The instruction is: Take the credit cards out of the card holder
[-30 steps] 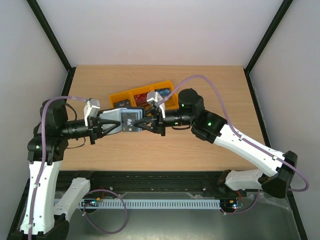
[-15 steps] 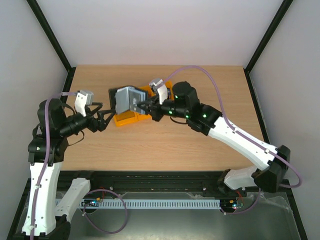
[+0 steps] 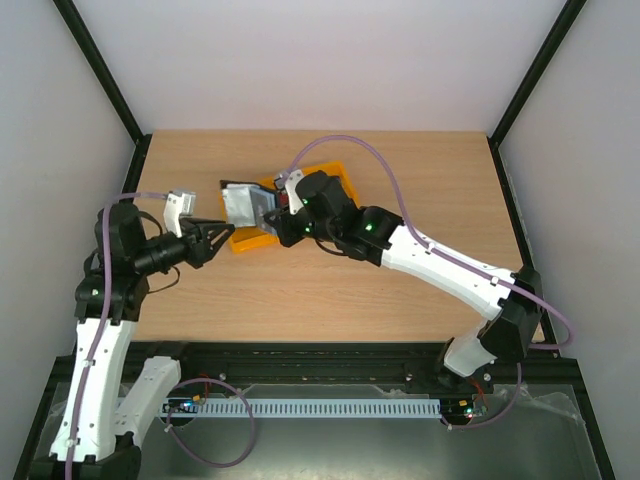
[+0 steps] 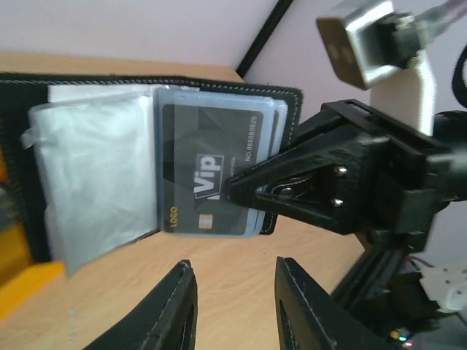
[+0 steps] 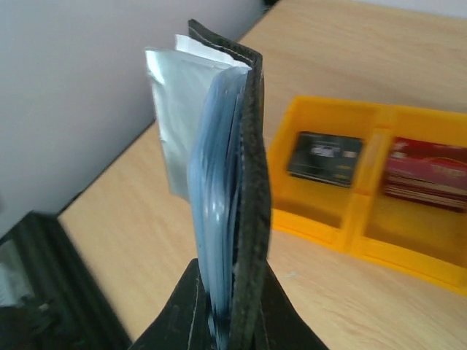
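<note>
The card holder (image 3: 243,205) hangs open above the table's back left, near the yellow bin. My right gripper (image 3: 272,225) is shut on one edge of it. In the left wrist view the card holder (image 4: 95,168) faces me with its clear sleeves fanned out. A dark grey credit card (image 4: 211,171) marked VIP sits in a blue-grey pocket, right where the right gripper (image 4: 237,191) pinches. My left gripper (image 4: 233,295) is open just short of the holder, with only bare table between its fingers. Seen edge-on in the right wrist view, the holder (image 5: 252,168) stands upright between the right fingers.
A yellow bin (image 3: 335,172) with several compartments sits on the wooden table behind the holder. One compartment holds a dark card (image 5: 325,158) and the one beside it a red card (image 5: 427,171). Black frame posts rise at the table's corners.
My left gripper has opened and is clear of the card holder. The right arm has carried the holder toward the back, beside the yellow bin.
</note>
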You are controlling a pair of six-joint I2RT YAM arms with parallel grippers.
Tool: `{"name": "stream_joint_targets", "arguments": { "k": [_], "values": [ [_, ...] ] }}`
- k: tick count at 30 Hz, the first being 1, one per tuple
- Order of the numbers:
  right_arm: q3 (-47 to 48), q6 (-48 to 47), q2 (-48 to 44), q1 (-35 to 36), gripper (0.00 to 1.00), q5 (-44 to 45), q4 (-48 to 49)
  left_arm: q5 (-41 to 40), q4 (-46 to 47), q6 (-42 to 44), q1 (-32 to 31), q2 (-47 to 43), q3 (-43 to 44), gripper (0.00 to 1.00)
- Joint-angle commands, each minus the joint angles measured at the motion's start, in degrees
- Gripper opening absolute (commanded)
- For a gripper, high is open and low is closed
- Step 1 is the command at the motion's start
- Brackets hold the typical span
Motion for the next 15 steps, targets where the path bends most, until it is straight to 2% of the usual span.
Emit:
{"name": "stream_joint_targets", "arguments": {
  "k": [1,8,15],
  "values": [
    [1.43,-1.13,-0.53,0.26,0.02,-13.09,7.41,7.22,6.47,-7.79,-0.52,0.38,-2.45,0.31],
    [-1.06,-1.93,-1.99,0.26,0.02,-28.77,14.32,7.12,6.81,-8.0,-1.12,0.63,-2.8,0.32],
    [-2.31,-5.76,-5.68,-0.09,0.02,-37.78,16.26,9.74,7.54,-9.66,-0.73,0.23,-2.6,0.33]
  ]
}}
